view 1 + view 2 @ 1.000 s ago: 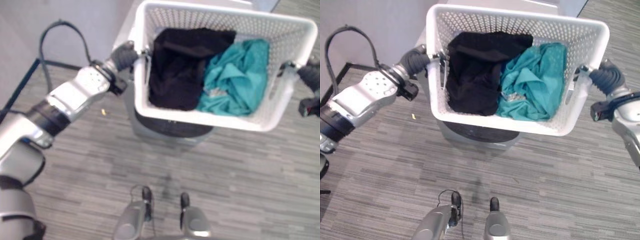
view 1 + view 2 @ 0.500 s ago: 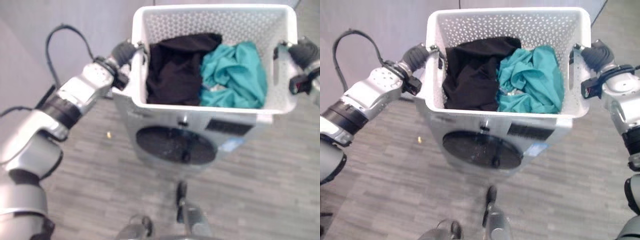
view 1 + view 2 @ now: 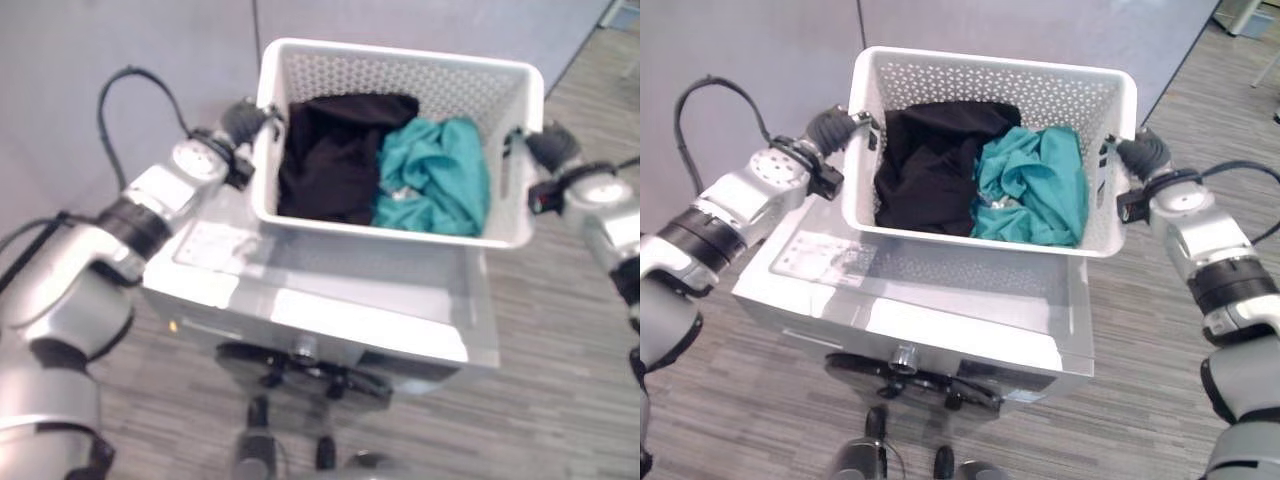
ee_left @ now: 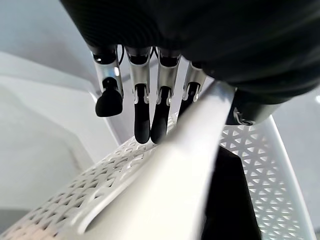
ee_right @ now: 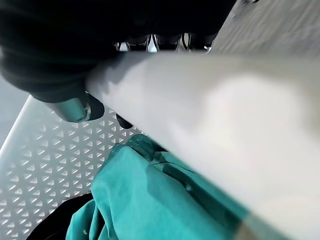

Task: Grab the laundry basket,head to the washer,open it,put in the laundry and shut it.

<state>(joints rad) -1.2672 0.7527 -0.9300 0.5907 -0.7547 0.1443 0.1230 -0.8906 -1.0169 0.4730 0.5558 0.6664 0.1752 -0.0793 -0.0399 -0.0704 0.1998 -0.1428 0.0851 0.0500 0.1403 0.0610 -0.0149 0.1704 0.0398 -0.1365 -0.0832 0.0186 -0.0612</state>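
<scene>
A white perforated laundry basket hangs over the rear of the washer's grey top. Inside lie a black garment and a teal garment. My left hand is shut on the basket's left handle, with the fingers over the rim. My right hand is shut on the right handle, fingers wrapped over the rim and the teal cloth just below. The washer's dark round door faces me, closed, under a control knob.
A grey wall stands right behind the washer. Striped grey floor runs to the right of it. A printed label lies on the washer's top at its left.
The whole picture has shifted: the washer now shows nearer and from above, its top under the basket. Both hands keep their hold on the handles.
</scene>
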